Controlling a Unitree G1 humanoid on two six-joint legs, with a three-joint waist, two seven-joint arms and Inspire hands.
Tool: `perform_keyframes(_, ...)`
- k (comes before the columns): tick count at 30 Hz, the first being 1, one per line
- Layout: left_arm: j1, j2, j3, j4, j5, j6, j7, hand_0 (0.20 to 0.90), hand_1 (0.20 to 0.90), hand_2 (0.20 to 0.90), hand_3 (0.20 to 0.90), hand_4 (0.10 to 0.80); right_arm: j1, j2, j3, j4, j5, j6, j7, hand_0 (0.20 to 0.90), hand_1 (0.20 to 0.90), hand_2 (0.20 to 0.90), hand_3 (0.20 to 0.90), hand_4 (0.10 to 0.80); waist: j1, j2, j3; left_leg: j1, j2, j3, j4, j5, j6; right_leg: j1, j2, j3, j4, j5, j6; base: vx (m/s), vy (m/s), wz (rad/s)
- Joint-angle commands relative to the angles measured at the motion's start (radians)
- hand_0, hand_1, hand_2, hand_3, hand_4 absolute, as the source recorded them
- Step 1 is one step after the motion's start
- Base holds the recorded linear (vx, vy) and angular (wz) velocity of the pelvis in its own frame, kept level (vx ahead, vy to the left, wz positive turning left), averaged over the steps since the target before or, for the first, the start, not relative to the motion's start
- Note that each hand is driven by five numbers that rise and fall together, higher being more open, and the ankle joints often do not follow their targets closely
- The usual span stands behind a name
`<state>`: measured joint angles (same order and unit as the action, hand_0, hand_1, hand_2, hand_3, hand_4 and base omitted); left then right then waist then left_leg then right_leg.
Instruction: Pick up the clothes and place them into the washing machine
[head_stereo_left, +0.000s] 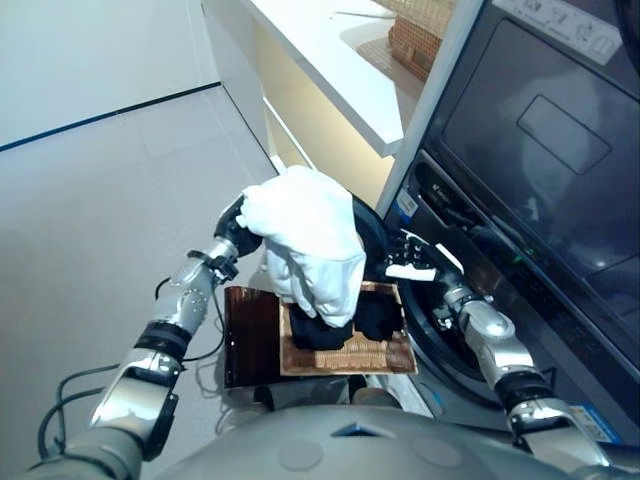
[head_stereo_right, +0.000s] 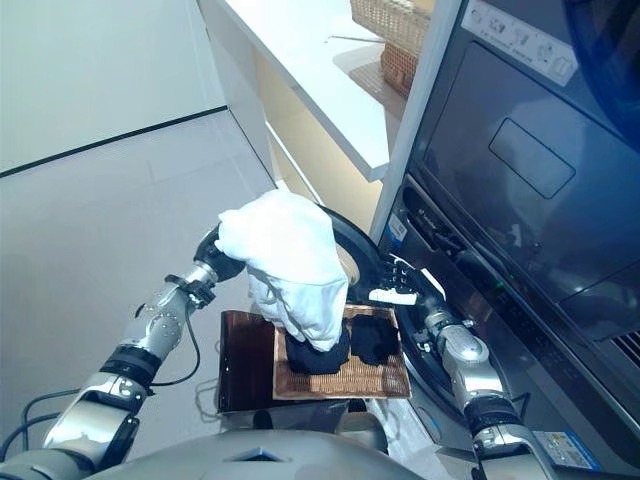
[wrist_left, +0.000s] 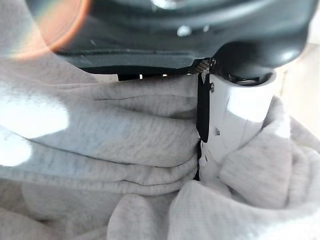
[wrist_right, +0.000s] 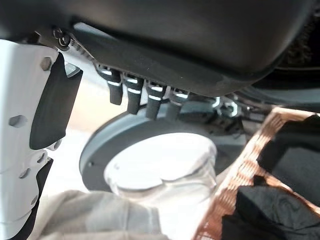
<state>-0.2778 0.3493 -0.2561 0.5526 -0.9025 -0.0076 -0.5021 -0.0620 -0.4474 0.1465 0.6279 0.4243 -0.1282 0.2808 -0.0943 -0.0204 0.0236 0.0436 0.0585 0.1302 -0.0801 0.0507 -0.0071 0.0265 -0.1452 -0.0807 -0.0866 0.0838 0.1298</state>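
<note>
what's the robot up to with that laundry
The robot's left hand is holding up a bunched white garment, its thumb pinching the cloth, above a wicker tray that has dark clothes lying in it. The washing machine stands just to the right with its round door open. The right hand hangs open beside the door, holding nothing.

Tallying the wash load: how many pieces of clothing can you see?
3: a white garment held up by the left hand, and two dark ones in the woven basket below. More may be hidden underneath.
</note>
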Motion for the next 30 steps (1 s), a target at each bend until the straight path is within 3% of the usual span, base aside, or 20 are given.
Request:
perform_keyframes(1,-0.170,-0.023,0.005,-0.088,-0.131,-0.063,-0.098,0.200,0.200,0.200,0.200,0.300,-0.154,0.013,-0.033,0.047,0.114,-0.056,0.038,0.900,0.900,0.900,0.900,0.800,0.039,-0.013,-0.085,0.012,0.033,-0.036,-0.007,-0.045,-0.074,-0.048,-0.028,-0.028,0.016,0.007,0.035,0.000,0.000,0.00)
perform_keyframes(17,-0.168,-0.062,-0.091,-0.127,-0.149,0.015,-0.181,0.200,0.200,0.200,0.200,0.300,-0.271,0.033,0.053,0.125,0.271,0.029,0.192,0.900,0.900,0.900,0.900,0.800,0.055,-0.014,-0.079,0.007,0.032,-0.042,-0.007,-0.041,-0.073,-0.049,-0.027,-0.034,0.017,0.007,0.033,0.000,0.000,0.00)
perform_keyframes(30,-0.200,-0.051,-0.078,-0.063,-0.099,0.012,-0.197,0.200,0.200,0.200,0.200,0.300,-0.285,0.040,0.088,0.128,0.273,0.059,0.247,0.900,0.900,0.900,0.900,0.800,0.056,-0.014,-0.080,0.004,0.034,-0.040,-0.007,-0.039,-0.074,-0.051,-0.026,-0.034,0.017,0.008,0.032,0.000,0.000,0.00)
